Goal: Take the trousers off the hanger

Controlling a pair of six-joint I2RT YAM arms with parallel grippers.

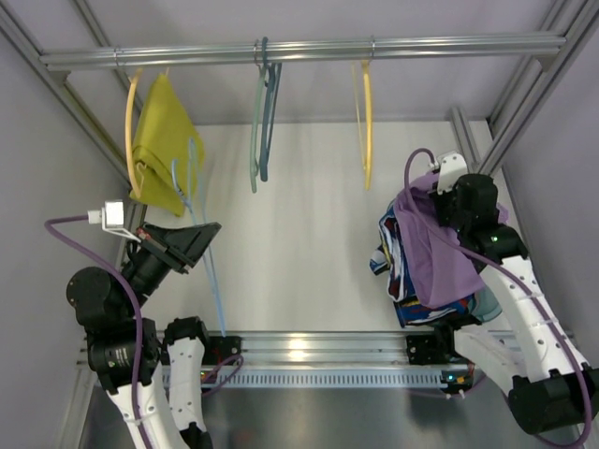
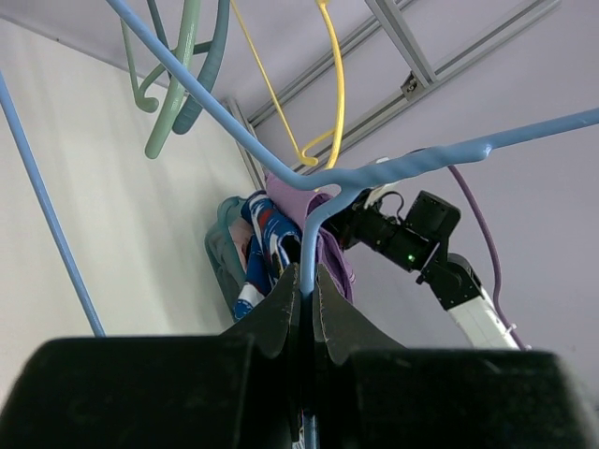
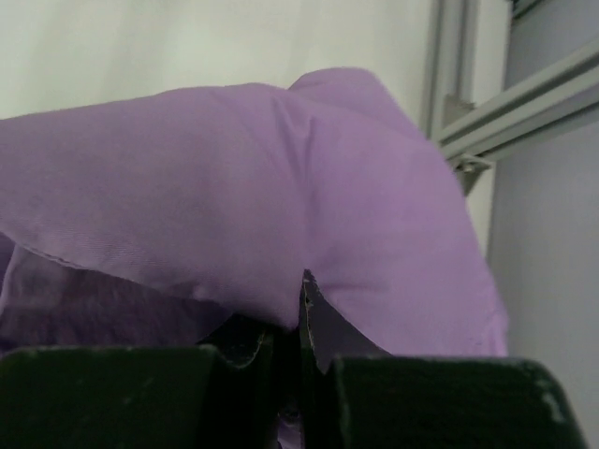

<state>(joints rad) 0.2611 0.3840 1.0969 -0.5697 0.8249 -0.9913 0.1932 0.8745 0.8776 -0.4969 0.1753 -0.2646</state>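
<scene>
Close to the near-left corner of the table, the left gripper (image 2: pixel 307 297) has its 2 fingers pressed together on the thin wire of the pale blue hanger (image 2: pixel 402 166), just below the bend where the neck meets the shoulders. The hanger is bare, with no cloth on it. It looks light and springy, and a wire that thin could swivel in the pinch. The neck bend seems the steadiest place to hold it.

Further in, beside the right edge, the right gripper (image 3: pixel 301 316) is clamped on a fold of the lilac trousers (image 3: pixel 281 178). The cloth drapes over the gripper and hangs down onto a pile of blue-white-red patterned clothes (image 1: pixel 388 251). The trousers are well apart from the hanger, so the separation looks done and what remains is probably setting them down.

The trousers should handle as light, limp and shapeless, sagging wherever they are unsupported. The smooth weave might slip out of a pinch on 1 layer, so a doubled fold or the waistband would be a safer hold.

Along the far edge runs a metal rail (image 1: pixel 309 49). At its left end a mustard-yellow garment (image 1: pixel 161 140) hangs on a yellow hanger. The teal-green hangers (image 1: pixel 264 122) are near the middle, and 1 empty yellow hanger (image 1: pixel 367 122) is to their right
</scene>
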